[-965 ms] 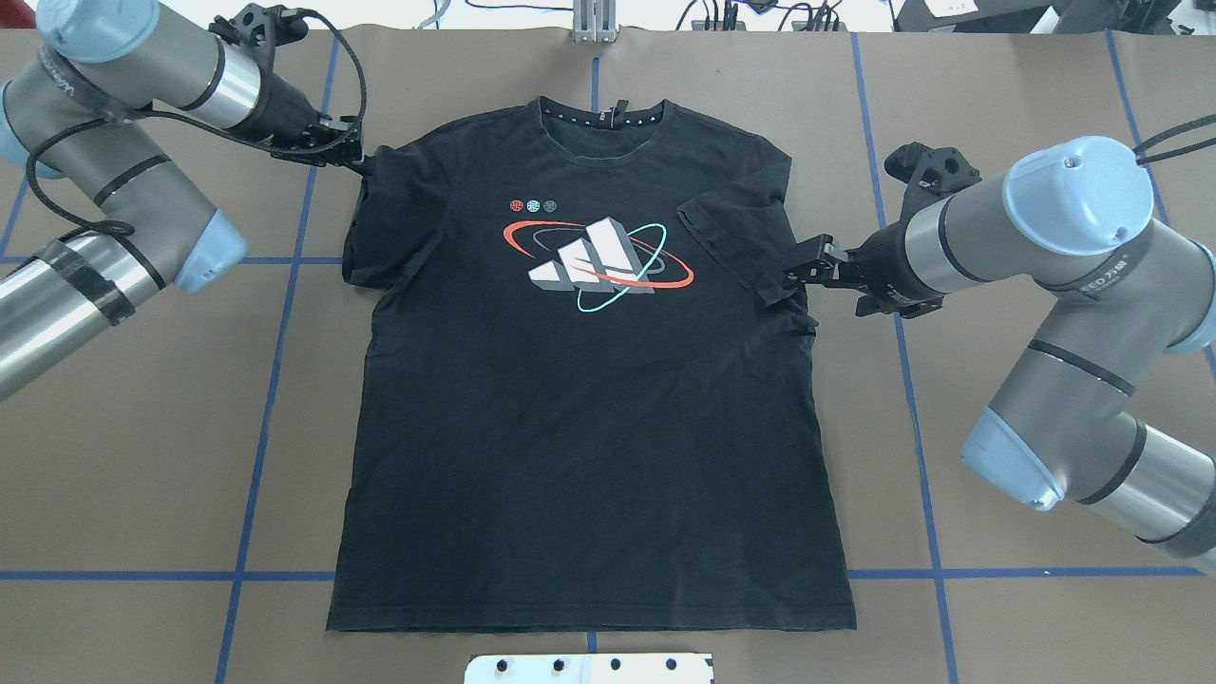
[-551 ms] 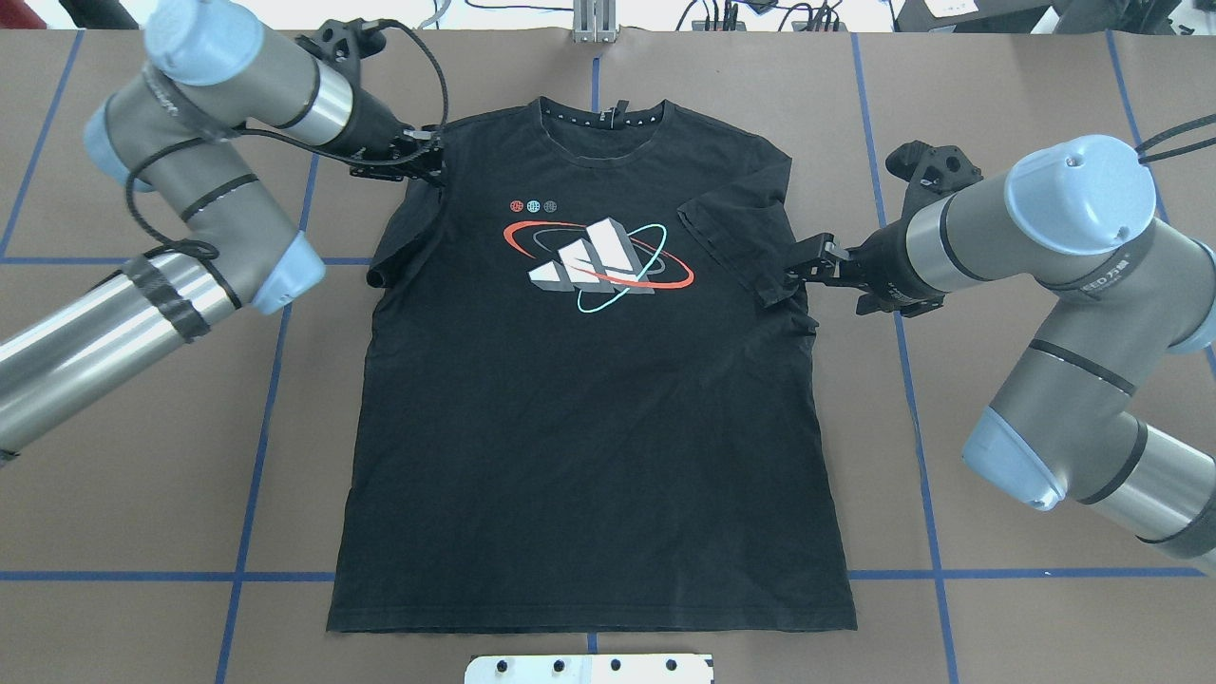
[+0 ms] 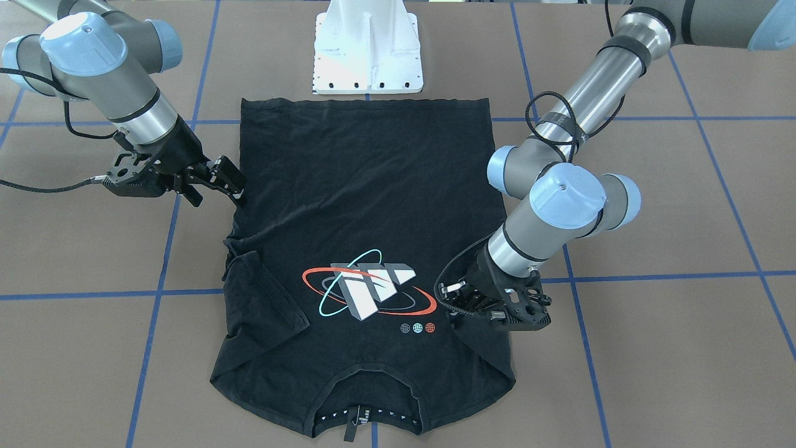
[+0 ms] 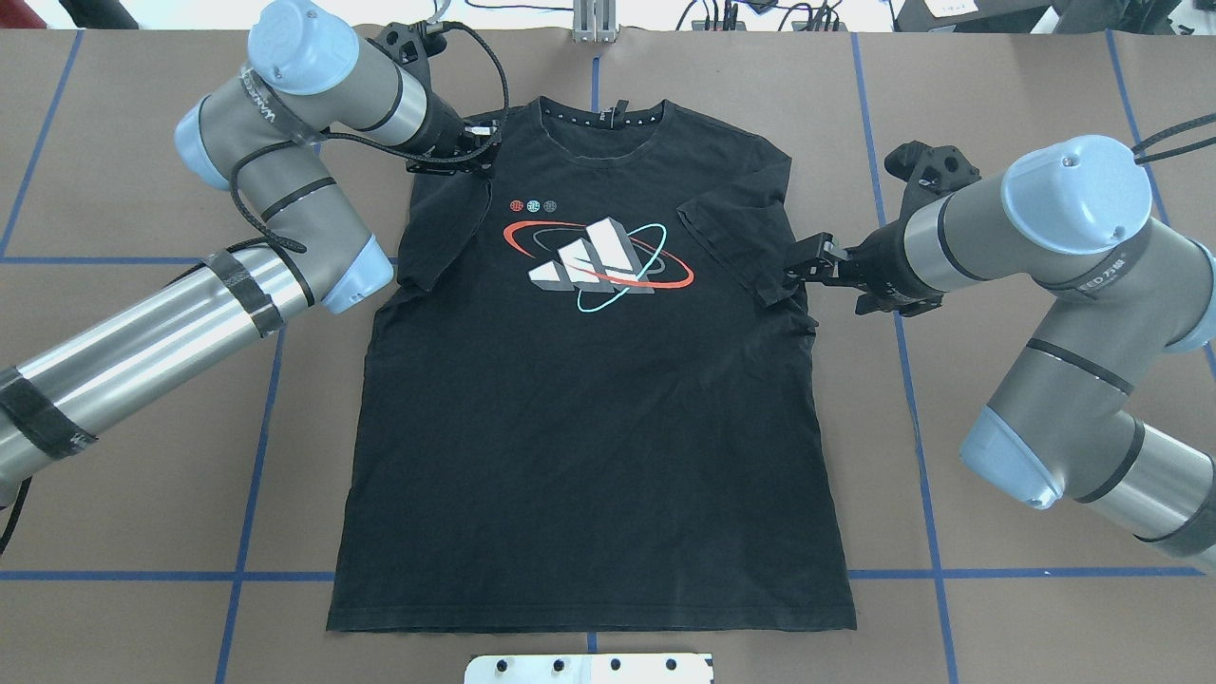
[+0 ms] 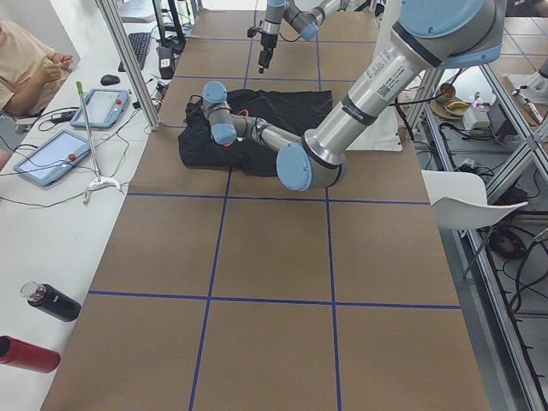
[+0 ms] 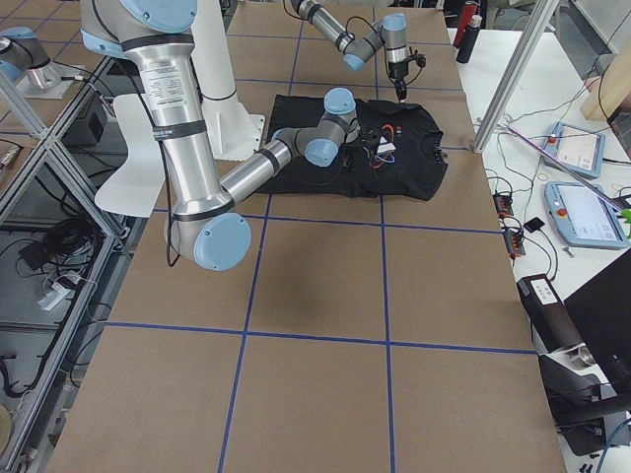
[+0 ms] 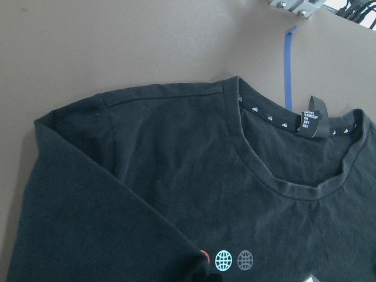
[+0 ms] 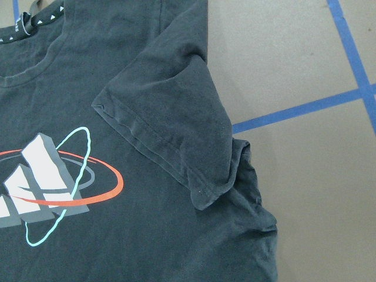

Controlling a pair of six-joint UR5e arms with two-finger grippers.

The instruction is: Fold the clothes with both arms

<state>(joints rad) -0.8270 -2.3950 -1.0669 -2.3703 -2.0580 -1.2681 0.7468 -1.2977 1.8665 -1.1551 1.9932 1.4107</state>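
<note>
The black T-shirt (image 4: 589, 427) lies flat on the brown table, orbit graphic (image 4: 594, 255) up, collar at the far edge. Its sleeve on my right side (image 8: 170, 123) is folded in over the chest. My right gripper (image 4: 796, 273) hovers by that sleeve's outer corner, near the armpit, and looks open. My left gripper (image 4: 486, 154) is shut on the other sleeve (image 4: 446, 223) and holds it over the shoulder, near the collar (image 7: 282, 170). In the front-facing view the left gripper (image 3: 453, 314) is beside the small globe logos, and the right gripper (image 3: 237, 186) is at the shirt's side.
The white pedestal base (image 3: 368, 46) stands at the near edge, just past the shirt's hem. Blue tape lines (image 4: 256, 456) grid the table. Beyond the far edge are an operator (image 5: 26, 60), tablets (image 5: 51, 154) and bottles (image 5: 51, 301).
My left arm has swung right, carrying its sleeve from the shirt's outer edge in over the shoulder and chest. My right arm and its folded sleeve have not moved.
</note>
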